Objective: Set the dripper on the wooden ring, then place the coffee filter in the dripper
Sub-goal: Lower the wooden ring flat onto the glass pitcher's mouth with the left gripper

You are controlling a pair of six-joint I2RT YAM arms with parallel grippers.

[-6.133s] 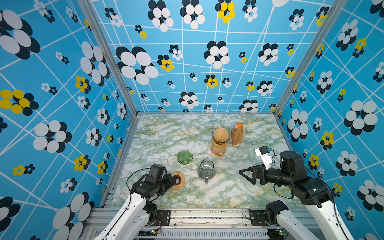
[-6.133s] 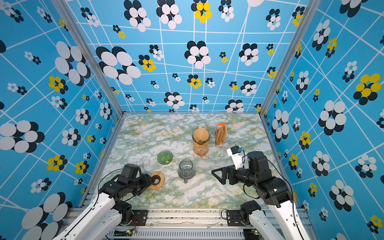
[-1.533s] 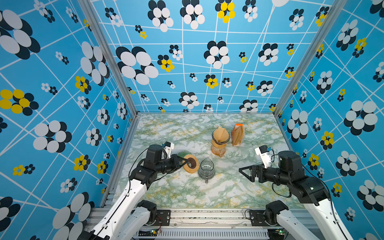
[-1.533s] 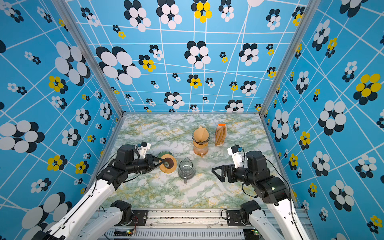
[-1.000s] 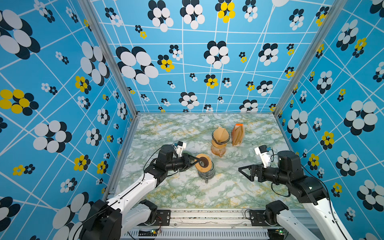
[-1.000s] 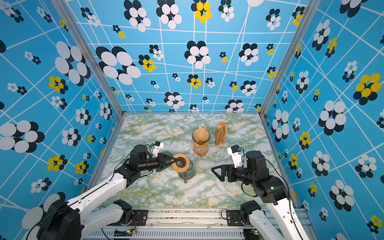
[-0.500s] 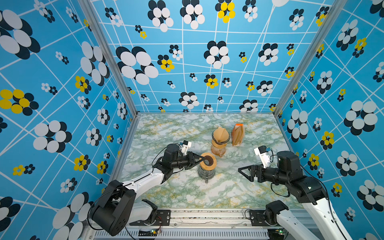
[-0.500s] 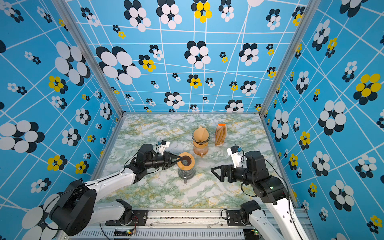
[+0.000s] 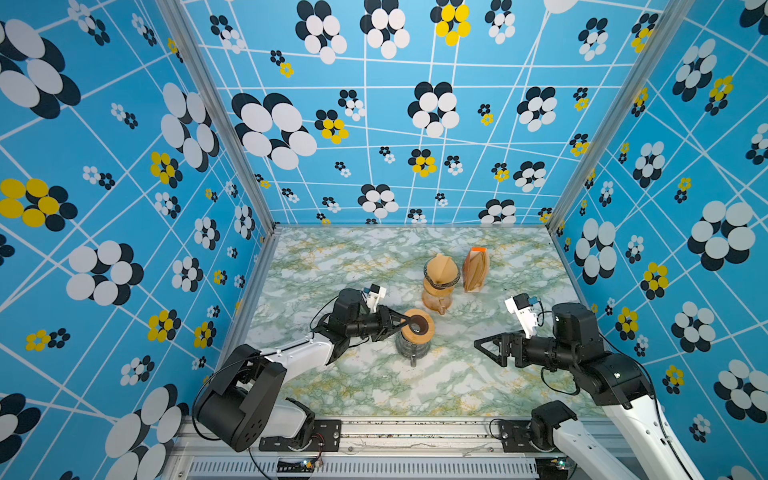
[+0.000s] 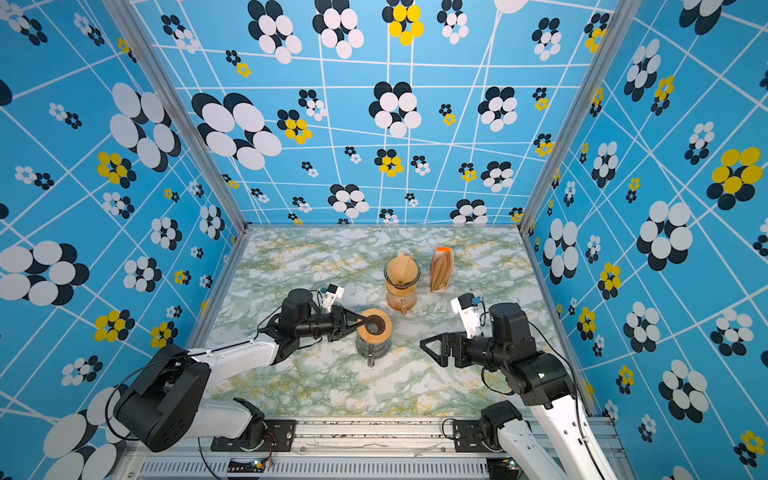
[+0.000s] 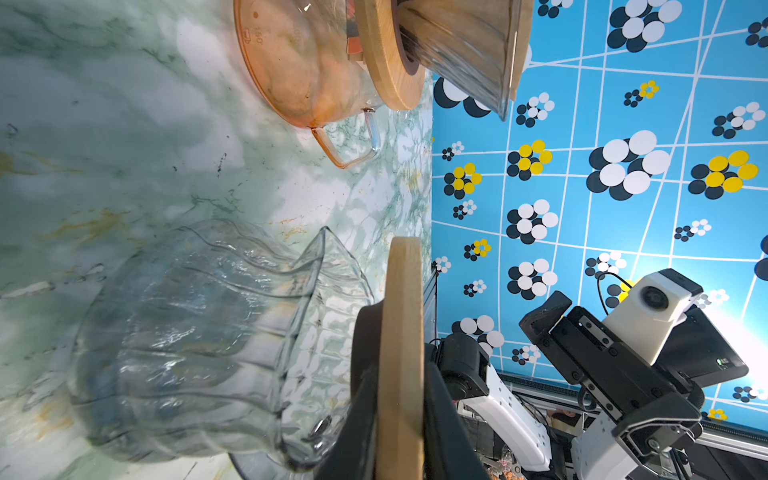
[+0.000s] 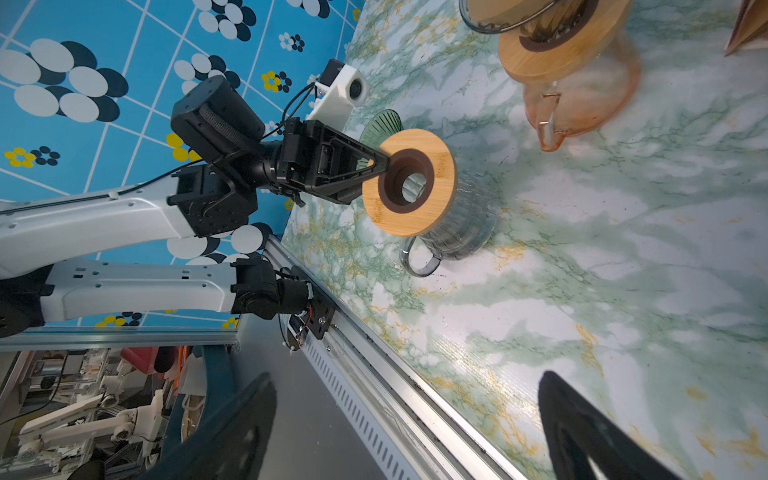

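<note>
Brown paper, the coffee filter sits in the glass dripper, whose wooden collar rests on the amber server toward the back of the surface. Just beside it a stack of spare filters stands upright, orange at its top.

The surface is green-and-white marble print with yellow veins. The walls are blue with white lines and black, white and yellow flowers.

There are two servers, two wooden rings, two drippers and one stack. The left pincer is clamped on the second wooden ring, over the clear server; whether they touch I cannot tell. A green dripper stands behind that pincer. The right pincer hovers empty, jaws apart.

The amber server reads "150".
</note>
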